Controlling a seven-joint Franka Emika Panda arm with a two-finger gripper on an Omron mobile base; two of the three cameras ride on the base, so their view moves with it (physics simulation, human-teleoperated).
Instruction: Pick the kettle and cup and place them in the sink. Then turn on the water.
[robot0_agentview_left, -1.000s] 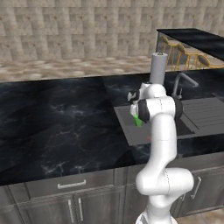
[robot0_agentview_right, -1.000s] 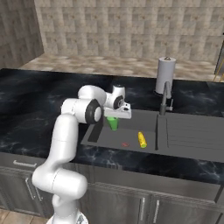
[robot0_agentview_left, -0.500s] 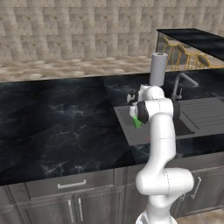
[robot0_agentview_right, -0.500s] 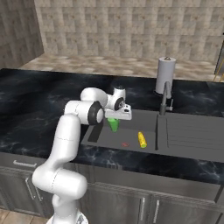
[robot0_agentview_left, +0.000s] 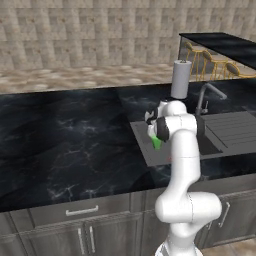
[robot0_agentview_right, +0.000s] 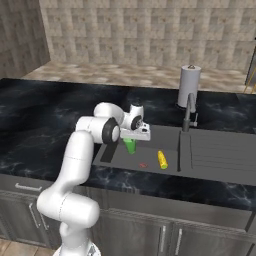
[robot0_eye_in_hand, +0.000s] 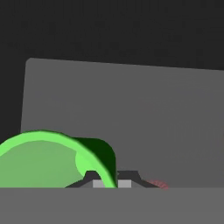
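Note:
My gripper (robot0_agentview_right: 131, 140) is shut on the rim of the green cup (robot0_agentview_right: 130, 146), which hangs tilted just over the left part of the grey sink (robot0_agentview_right: 118, 159). From the left base view the cup (robot0_agentview_left: 156, 143) peeks out beside the arm's wrist, above the sink (robot0_agentview_left: 141, 137). In the hand view the cup (robot0_eye_in_hand: 43, 159) sits at the lower left, its rim wall pinched between the fingertips of my gripper (robot0_eye_in_hand: 107, 183), with the sink floor (robot0_eye_in_hand: 131, 109) behind it. The kettle is out of view. No water runs from the faucet (robot0_agentview_right: 188, 111).
A small yellow object (robot0_agentview_right: 162, 159) and a little red thing (robot0_agentview_right: 143, 164) lie on the basin floor. A paper towel roll (robot0_agentview_right: 189, 86) stands behind the faucet (robot0_agentview_left: 206, 96). The ribbed drainboard (robot0_agentview_right: 220, 157) lies right of the basin. Black marble counter (robot0_agentview_left: 65, 140) stretches left.
The gripper with the cup has sunk a little lower over the left part of the sink. Nothing else has moved.

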